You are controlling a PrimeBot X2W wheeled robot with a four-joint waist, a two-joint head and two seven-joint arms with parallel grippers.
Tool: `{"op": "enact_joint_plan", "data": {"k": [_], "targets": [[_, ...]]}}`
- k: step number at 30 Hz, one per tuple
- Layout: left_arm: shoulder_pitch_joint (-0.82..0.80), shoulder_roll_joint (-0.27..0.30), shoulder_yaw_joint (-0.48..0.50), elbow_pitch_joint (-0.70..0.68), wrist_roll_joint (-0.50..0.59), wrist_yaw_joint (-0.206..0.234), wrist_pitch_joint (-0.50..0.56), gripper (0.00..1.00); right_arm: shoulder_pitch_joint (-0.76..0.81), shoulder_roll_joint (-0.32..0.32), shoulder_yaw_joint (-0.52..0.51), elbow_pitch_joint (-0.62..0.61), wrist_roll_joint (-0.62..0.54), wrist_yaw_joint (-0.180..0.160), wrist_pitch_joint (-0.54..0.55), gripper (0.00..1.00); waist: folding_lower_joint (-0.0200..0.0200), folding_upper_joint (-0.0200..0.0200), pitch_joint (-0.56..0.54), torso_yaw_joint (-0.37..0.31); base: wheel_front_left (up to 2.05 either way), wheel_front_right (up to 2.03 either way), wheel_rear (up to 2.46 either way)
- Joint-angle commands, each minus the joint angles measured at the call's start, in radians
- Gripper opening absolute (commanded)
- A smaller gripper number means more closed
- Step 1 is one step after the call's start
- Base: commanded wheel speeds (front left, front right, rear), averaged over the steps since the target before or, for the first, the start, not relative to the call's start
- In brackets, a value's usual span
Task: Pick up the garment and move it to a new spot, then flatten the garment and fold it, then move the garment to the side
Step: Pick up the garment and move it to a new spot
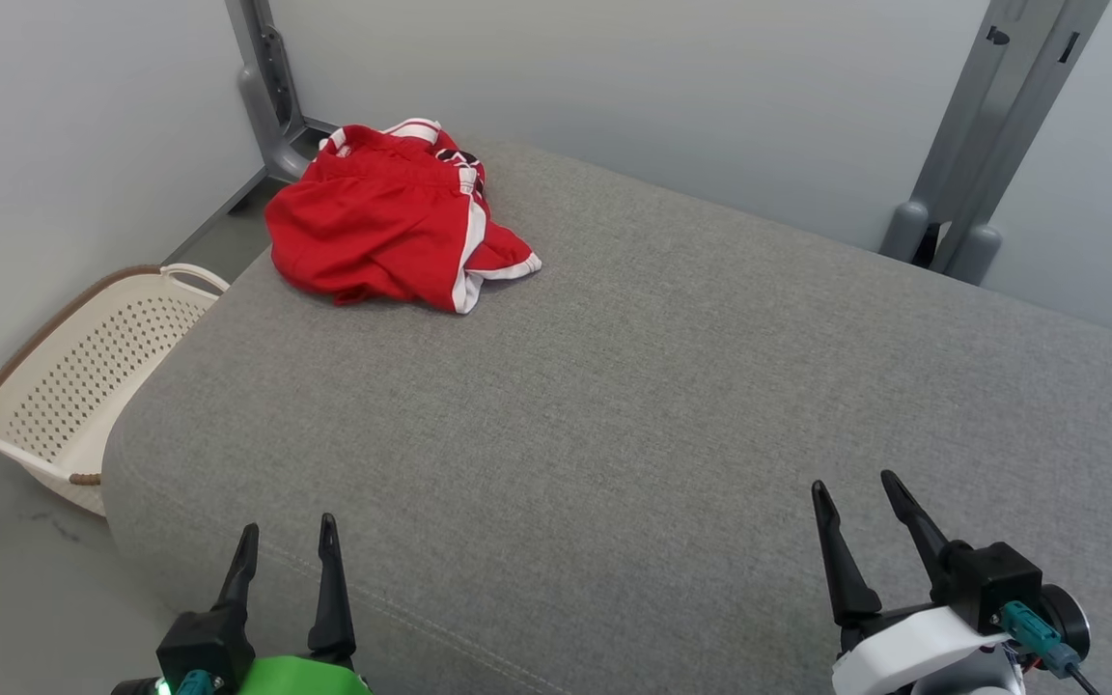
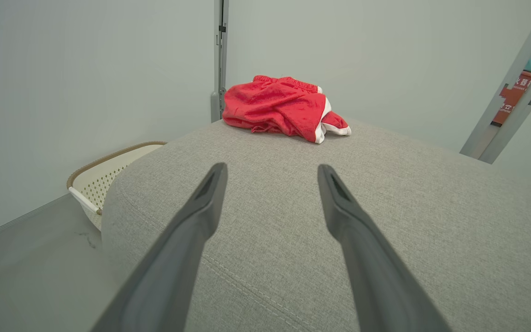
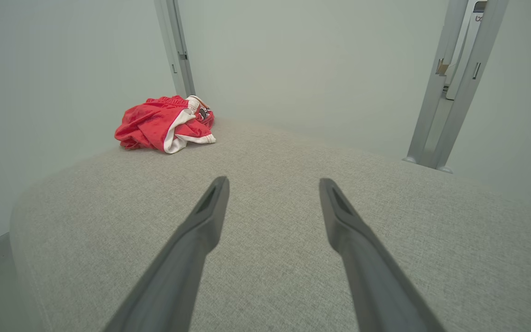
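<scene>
I am holding my left hand [image 1: 288, 524] and right hand [image 1: 853, 481] wide open and empty at the near edge of the cushion [image 1: 614, 386], ready to reach. The shorts [image 1: 382, 227] are lying crumpled at its far-left corner.

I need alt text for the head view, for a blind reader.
A crumpled red garment with white trim lies at the far left corner of a grey cushion. The left gripper and right gripper are open, empty, at the near edge.
</scene>
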State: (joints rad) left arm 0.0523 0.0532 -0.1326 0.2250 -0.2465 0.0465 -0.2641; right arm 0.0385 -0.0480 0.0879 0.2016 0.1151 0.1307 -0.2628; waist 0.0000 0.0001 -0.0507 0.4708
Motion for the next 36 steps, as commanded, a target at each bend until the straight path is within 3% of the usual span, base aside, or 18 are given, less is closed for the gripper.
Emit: {"op": "enact_joint_plan", "data": {"k": [1, 8, 12, 16, 22, 24, 26, 32, 36], "targets": [[0.003, 0.001, 0.003, -0.004, 0.003, -0.003, -0.001, 1.00, -0.003, -0.004, -0.003, -0.001, -0.006, 0.000, -0.003, 1.00, 0.0000, -0.0001, 0.003, 0.003, 0.00, 0.00, 0.00], [-0.017, 0.010, 0.052, -0.054, 0.008, 0.013, -0.001, 1.00, -0.020, -0.004, -0.009, -0.009, -0.023, 0.000, -0.003, 1.00, 0.0000, -0.0001, 0.038, -0.042, 0.00, 0.00, 0.00], [-0.068, 0.055, 0.101, -0.106, 0.013, 0.011, -0.001, 1.00, -0.041, -0.005, -0.025, -0.029, -0.040, 0.000, -0.003, 1.00, 0.0000, -0.0001, 0.080, -0.085, 0.00, 0.00, 0.00], [-0.198, 0.138, 0.154, -0.159, 0.019, 0.004, 0.015, 1.00, -0.079, -0.004, -0.042, -0.054, -0.081, 0.000, -0.003, 1.00, 0.0000, -0.0001, 0.158, -0.127, 0.00, 0.00, 0.00], [-0.503, 0.319, 0.200, -0.179, 0.040, -0.044, 0.128, 1.00, -0.157, -0.005, -0.047, -0.072, -0.147, 0.000, -0.003, 1.00, 0.0000, -0.0001, 0.284, -0.203, 0.00, 0.00, 0.00], [-0.616, 0.383, 0.212, -0.154, 0.044, -0.064, 0.183, 1.00, -0.183, -0.004, -0.047, -0.085, -0.168, 0.000, 0.000, 1.00, 0.0000, -0.0001, 0.326, -0.231, 0.00, 0.00, 0.00], [-0.735, 0.411, 0.225, -0.117, 0.014, -0.078, 0.227, 1.00, -0.205, -0.004, -0.048, -0.101, -0.190, 0.000, 0.012, 1.00, 0.0000, -0.0001, 0.364, -0.254, 0.00, 0.00, 0.00], [-1.001, 0.445, 0.209, 0.115, -0.062, -0.126, 0.352, 1.00, -0.253, -0.004, -0.069, -0.159, -0.249, 0.000, 0.050, 1.00, 0.0000, -0.0001, 0.467, -0.300, 0.00, 0.00, 0.00], [-1.071, 0.425, 0.175, 0.293, -0.077, -0.141, 0.376, 1.00, -0.261, -0.004, -0.070, -0.190, -0.263, 0.000, 0.067, 1.00, 0.0000, -0.0001, 0.511, -0.330, 0.00, 0.00, 0.00]]}}
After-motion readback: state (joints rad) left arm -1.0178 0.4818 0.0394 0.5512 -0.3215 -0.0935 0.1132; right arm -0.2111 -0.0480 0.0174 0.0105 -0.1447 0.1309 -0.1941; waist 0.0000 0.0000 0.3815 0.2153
